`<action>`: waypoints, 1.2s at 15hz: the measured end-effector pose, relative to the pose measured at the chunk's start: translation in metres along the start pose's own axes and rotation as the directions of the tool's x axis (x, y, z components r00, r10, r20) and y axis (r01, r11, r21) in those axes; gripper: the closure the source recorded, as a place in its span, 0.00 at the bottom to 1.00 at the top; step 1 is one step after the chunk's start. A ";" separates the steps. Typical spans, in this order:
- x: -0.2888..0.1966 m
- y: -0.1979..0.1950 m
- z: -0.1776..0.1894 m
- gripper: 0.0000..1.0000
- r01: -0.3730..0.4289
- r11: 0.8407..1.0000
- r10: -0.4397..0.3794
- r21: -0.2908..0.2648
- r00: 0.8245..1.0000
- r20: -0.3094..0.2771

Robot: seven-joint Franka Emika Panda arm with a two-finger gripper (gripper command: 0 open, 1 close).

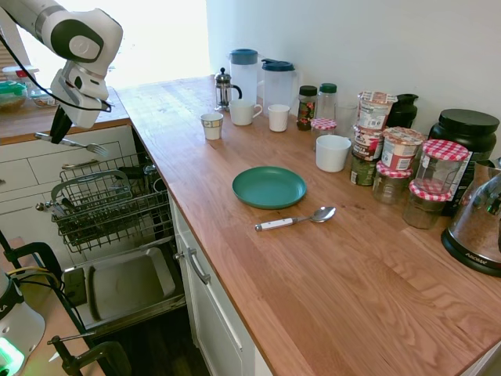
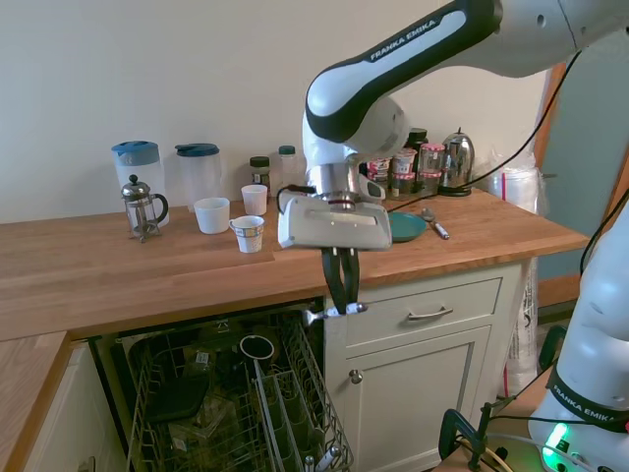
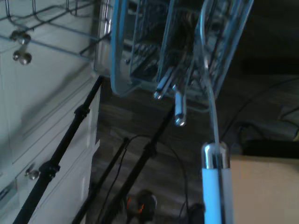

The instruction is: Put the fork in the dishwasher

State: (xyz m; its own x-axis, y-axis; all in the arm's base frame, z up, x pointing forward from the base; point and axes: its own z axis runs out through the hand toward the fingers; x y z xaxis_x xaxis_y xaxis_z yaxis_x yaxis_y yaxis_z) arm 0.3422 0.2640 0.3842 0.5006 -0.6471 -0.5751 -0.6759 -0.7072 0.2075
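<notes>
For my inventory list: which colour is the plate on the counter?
Teal green; the plate shows best in the first exterior view.

Wooden worktop (image 1: 329, 266) over white cabinets (image 2: 432, 364), pale wall (image 2: 147, 79) behind

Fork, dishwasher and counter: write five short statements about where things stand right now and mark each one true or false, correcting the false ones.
1. The gripper holds the fork above the dishwasher rack. True.
2. The fork is lying on the teal plate. False: the plate is bare, and the fork is in the air, clamped in the gripper.
3. A white-handled spoon lies on the counter beside the teal plate. True.
4. The dishwasher door is closed. False: it is dropped open and the rack is pulled out.
5. The fork hangs straight down with its tines pointing at the rack. False: it sits roughly level across the fingers.
</notes>
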 end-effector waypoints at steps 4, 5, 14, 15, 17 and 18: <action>0.024 -0.026 0.053 1.00 -0.030 0.996 0.038 -0.086 0.995 0.088; 0.031 -0.033 0.062 1.00 -0.033 0.994 0.043 -0.100 0.994 0.104; 0.086 -0.083 0.098 1.00 -0.080 0.985 0.107 -0.150 0.977 0.186; 0.093 -0.087 0.100 1.00 -0.087 0.985 0.115 -0.152 0.974 0.193; 0.105 -0.093 0.104 1.00 -0.099 0.982 0.131 -0.159 0.971 0.202; 0.111 -0.095 0.107 1.00 -0.107 0.981 0.140 -0.163 0.969 0.206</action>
State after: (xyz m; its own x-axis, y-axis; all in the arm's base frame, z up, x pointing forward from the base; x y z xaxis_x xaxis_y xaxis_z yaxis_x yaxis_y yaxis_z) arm 0.4039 0.2903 0.2158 0.2790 -0.6668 -0.6910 -0.6280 -0.6711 0.3940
